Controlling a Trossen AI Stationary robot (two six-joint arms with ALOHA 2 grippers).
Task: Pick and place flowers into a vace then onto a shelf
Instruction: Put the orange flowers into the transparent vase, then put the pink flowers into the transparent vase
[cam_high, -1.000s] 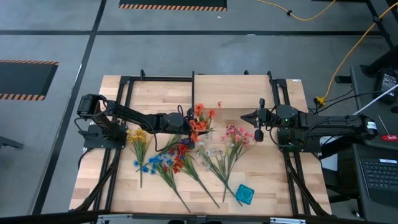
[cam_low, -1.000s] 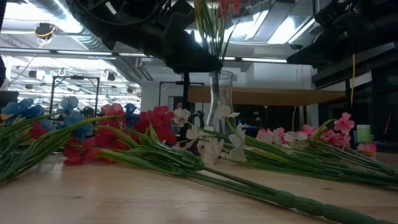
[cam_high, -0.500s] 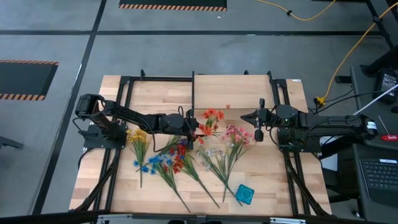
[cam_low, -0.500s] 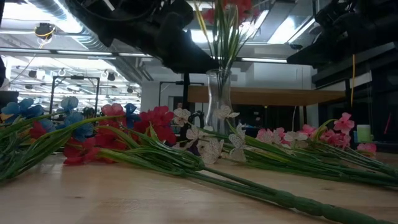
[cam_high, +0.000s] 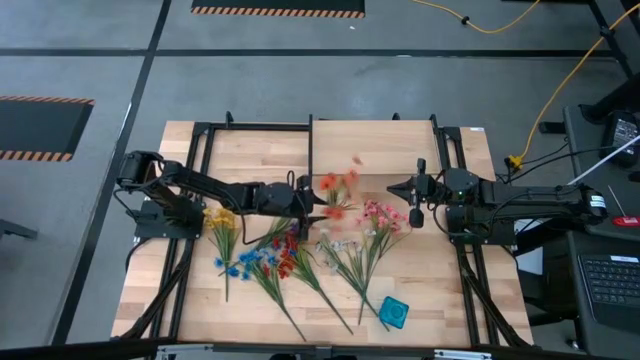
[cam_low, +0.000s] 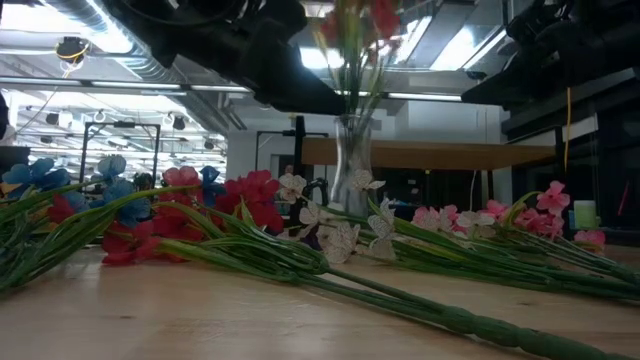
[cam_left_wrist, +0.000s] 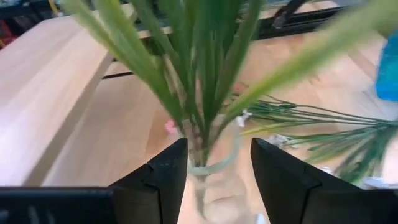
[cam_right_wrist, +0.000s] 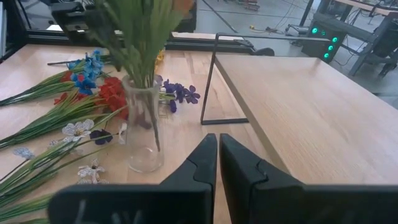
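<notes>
Standing in the vase (cam_right_wrist: 143, 127), orange flowers (cam_high: 338, 190) mid-frame
Left hand (cam_left_wrist: 217, 165) open around stems; right hand (cam_right_wrist: 217, 163) closed, empty.

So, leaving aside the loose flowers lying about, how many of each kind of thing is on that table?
Robot arms: 2 (left arm, right arm)
Glass vase: 1
Bunch of flowers standing in the vase: 1
Raised shelf: 1
Teal square object: 1
Total: 6
</notes>
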